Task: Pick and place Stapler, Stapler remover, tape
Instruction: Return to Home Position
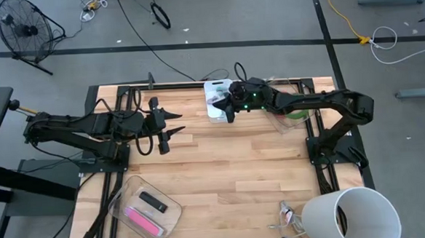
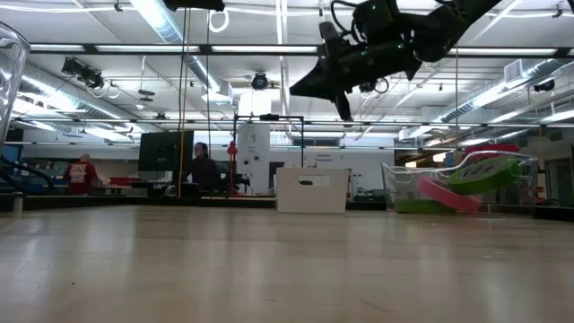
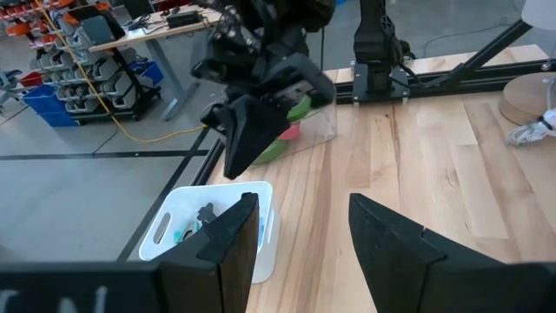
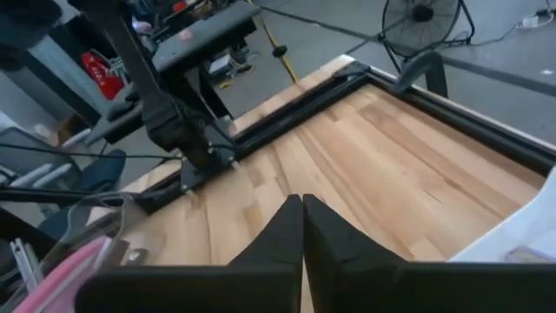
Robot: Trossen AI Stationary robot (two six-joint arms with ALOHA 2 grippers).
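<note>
Two dark six-joint arms work over a pale wooden table (image 1: 230,169), and the sorting appears complete.

Right gripper (image 1: 227,111): raised above the small white plastic bin (image 1: 213,104) at the far edge, centre. In the right wrist view its two fingers (image 4: 287,230) meet tip to tip with nothing between them. The height clears the bin's rim, so the arm can draw away without catching it.

Left gripper (image 1: 171,130): waits left of centre, jaws partly open and empty, aimed toward the white bin.

A dark object lying in the white bin is taken to be the black staple remover (image 3: 204,216); it is too small to confirm.

Clear plastic bin (image 1: 280,128), far right, just beside the white one: holds the green tape rolls (image 2: 507,170) leaning over a red tape roll (image 2: 444,193), tilted against the walls rather than flat.

Second clear plastic bin (image 1: 118,200), near left: holds the black stapler (image 1: 153,202) beside a pink stapler (image 1: 143,219).

Like kinds share a container, which explains the three separate positions. The white cylindrical tub (image 1: 349,214) in the near right corner appears to be no part of the sort.

Judged step: nothing left to sort lies loose on the boards, so only the right arm's retreat to rest is left. The main hazard is clipping the wall of the far clear bin beneath its forearm.
</note>
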